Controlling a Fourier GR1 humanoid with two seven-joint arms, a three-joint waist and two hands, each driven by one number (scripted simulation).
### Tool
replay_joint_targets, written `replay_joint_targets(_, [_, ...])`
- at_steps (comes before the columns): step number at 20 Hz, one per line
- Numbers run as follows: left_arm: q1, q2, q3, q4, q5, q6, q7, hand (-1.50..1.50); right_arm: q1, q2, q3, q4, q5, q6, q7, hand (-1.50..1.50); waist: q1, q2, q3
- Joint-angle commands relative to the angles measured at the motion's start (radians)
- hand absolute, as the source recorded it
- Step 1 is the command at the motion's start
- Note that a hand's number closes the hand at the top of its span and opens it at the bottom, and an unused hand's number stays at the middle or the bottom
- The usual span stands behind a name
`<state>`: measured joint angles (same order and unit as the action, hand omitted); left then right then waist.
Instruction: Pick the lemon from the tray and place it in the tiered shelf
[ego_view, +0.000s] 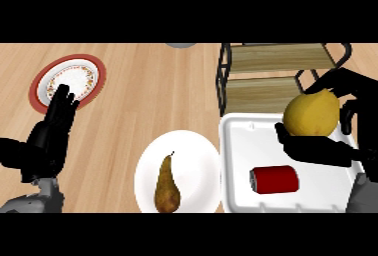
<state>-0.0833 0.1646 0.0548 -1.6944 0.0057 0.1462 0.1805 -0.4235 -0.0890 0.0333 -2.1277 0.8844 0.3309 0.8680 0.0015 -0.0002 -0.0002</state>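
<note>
Right hand (325, 145) grips the lemon (311, 115) around its middle above the tray (240, 150); likely light, firm, waxy-slick.

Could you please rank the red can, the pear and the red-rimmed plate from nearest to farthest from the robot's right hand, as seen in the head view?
Measured from the right hand, which holds the lemon:
1. Red can, just below the hand, on the white tray.
2. Pear, to the left on the white plate.
3. Red-rimmed plate, far upper left.
</note>
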Motion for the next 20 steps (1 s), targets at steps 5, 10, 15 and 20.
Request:
replay_joint_targets(5, [-0.035, -0.007, 0.022, 0.022, -0.013, 0.001, 0.004, 0.00, -0.085, -0.011, -0.096, 0.201, -0.009, -0.130, -0.075, 1.50, 0.000, 0.001, 0.000])
replay_joint_targets(10, [0.035, -0.038, -0.014, -0.026, -0.030, 0.006, -0.007, 0.00, -0.130, -0.034, -0.149, 0.506, 0.013, -0.334, -0.288, 1.50, 0.011, 0.004, 0.000])
replay_joint_targets(15, [0.004, -0.008, 0.040, 0.030, 0.007, -0.037, -0.040, 0.00, -0.199, -0.079, -0.214, 0.654, -0.035, -0.409, -0.391, 1.50, 0.008, 0.003, 0.000])
replay_joint_targets(20, [0.007, -0.018, 0.024, -0.041, -0.020, -0.016, 0.033, 0.00, -0.267, -0.056, -0.212, 0.854, -0.035, -0.536, -0.481, 1.50, 0.009, 0.002, 0.000])
